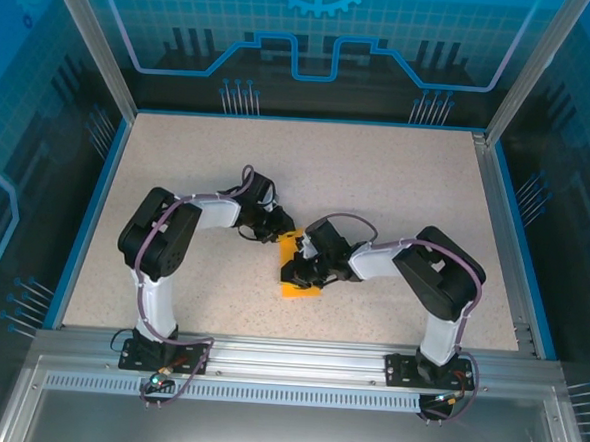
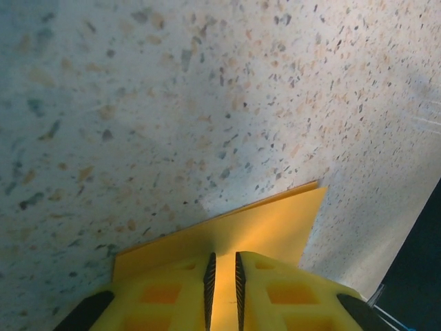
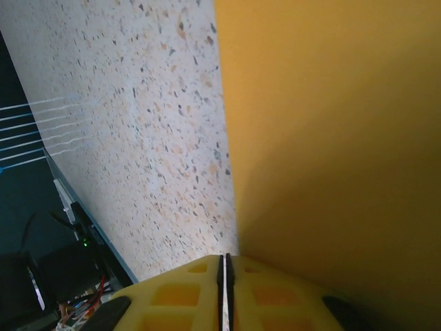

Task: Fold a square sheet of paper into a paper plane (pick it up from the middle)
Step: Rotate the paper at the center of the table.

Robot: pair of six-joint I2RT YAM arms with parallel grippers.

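The square sheet of paper [image 1: 299, 286] is bright orange and lies part folded on the speckled table, between my two grippers. In the left wrist view the paper [image 2: 269, 224] lies flat with a doubled far edge. My left gripper [image 2: 222, 256] stands over it, its jaws a narrow gap apart with orange paper showing in the gap. From above, the left gripper [image 1: 278, 227] is at the paper's far corner. The right gripper [image 3: 224, 258] shows only a hairline slit between its pads, at the left edge of the paper [image 3: 331, 138], which rises beside it. From above, the right gripper [image 1: 307, 267] is over the sheet.
The speckled table top [image 1: 397, 187] has a blue rim [image 1: 93, 209] and an aluminium rail [image 1: 297, 349] along the near edge. The table's edge and dark surround with cables [image 3: 69, 276] lie to the right gripper's left. A dark edge [image 2: 417, 241] is at the left wrist view's lower right.
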